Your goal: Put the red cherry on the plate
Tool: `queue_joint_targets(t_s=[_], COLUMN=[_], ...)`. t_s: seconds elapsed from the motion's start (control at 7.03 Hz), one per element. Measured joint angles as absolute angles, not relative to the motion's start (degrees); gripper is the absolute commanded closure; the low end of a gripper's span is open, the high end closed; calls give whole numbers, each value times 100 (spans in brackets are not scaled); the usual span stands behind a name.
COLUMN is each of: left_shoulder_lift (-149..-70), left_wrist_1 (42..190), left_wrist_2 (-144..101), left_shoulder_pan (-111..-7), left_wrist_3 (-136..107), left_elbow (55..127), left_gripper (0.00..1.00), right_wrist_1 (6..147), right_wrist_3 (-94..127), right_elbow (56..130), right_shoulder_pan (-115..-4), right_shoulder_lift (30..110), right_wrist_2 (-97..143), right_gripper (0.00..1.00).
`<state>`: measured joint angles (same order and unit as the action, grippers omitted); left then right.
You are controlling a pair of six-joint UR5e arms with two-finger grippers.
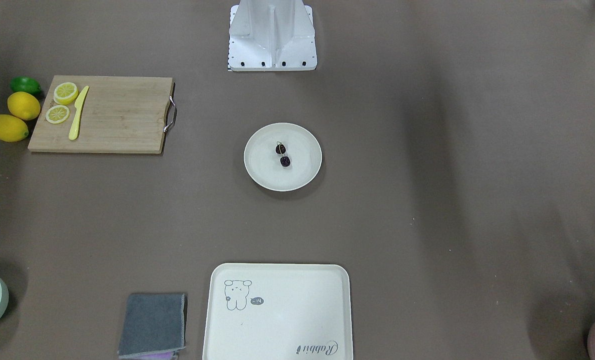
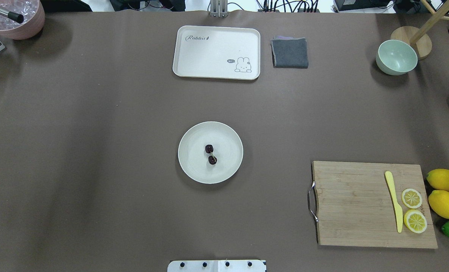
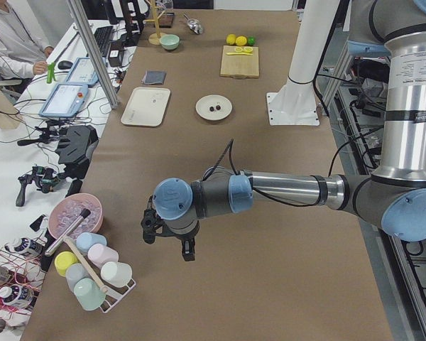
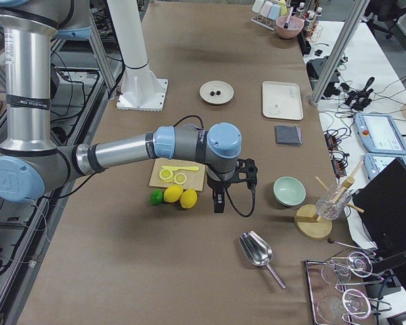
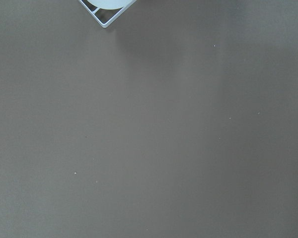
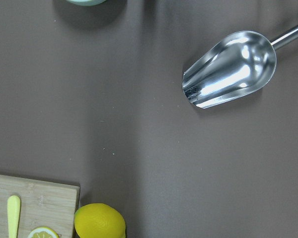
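The red cherry (image 2: 210, 154), a pair of tiny dark fruits joined by stems, lies in the middle of the round off-white plate (image 2: 194, 168) at the table's centre. The front-facing view shows the cherry (image 1: 283, 155) on the plate (image 1: 262, 172) as well. My left gripper (image 3: 168, 245) hangs over bare table at the far left end, well away from the plate (image 3: 203, 112). My right gripper (image 4: 219, 202) hangs at the right end beside the lemons, far from the plate (image 4: 208, 97). Only the side views show either gripper, and both are open.
A wooden cutting board (image 2: 356, 204) with lemon slices and a yellow knife (image 2: 394, 200) sits at the right, whole lemons (image 2: 444, 189) and a lime beside it. A cream tray (image 2: 216, 51), grey cloth (image 2: 290, 53), green bowl (image 2: 396, 57), metal scoop (image 6: 231, 69) and cup rack (image 3: 92, 273) stand around.
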<state>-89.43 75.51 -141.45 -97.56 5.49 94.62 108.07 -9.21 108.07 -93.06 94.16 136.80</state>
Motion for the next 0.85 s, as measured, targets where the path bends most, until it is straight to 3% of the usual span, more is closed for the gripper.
queue_joint_targets(t_s=[0.43,0.85], left_shoulder_lift=[-9074,-9784], left_wrist_1=[7540,7565], left_wrist_2=[-14181,-14183], left_shoulder_pan=[-9752,-9691], left_wrist_3=[538,582], left_elbow=[9132,8362], left_gripper=[2,2], right_wrist_1=[10788,10785], right_wrist_3=[-1215,-1223], right_elbow=[10263,9949], right_shoulder_pan=[-9316,-9316], right_shoulder_lift=[9204,8989], right_wrist_2=[13673,13701], right_gripper=[0,0])
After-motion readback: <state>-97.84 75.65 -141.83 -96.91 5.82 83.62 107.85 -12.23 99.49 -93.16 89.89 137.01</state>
